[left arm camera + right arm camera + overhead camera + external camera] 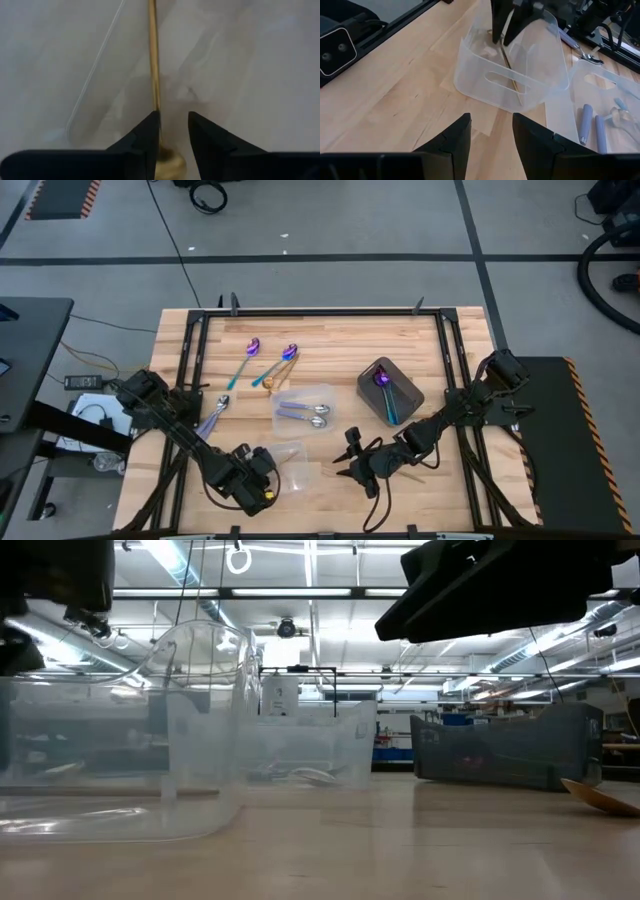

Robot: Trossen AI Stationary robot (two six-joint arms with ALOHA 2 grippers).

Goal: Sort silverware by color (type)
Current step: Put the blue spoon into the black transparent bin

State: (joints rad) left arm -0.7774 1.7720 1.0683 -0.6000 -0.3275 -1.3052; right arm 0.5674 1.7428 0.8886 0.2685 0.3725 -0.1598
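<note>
My left gripper [265, 468] hangs over a clear plastic tray [512, 75] near the table's near edge, part open above a gold spoon [154, 60]. The spoon lies in that tray. My right gripper [487, 135] is open, just right of the tray [350, 460], touching nothing. A second clear tray [305, 412] holds silver spoons [590, 127]. A dark grey tray [390, 392] holds a purple-blue spoon [382, 380]. Two purple-blue spoons [250, 352], more than one gold one [280, 372] and a silver one [215, 415] lie on the table. My left gripper is near the gold spoon's bowl end [167, 162], not pinching it between the two fingers, which come from above and point down. The handle [512, 80] runs away from the fingers inside the clear tray.
Black frame rails run along the table's left [190, 380], far [320, 311] and right [455, 380] sides. Bare wood lies between the near clear tray and my right gripper [420, 100]. In the low view the clear tray's wall [150, 740] stands close at the left.
</note>
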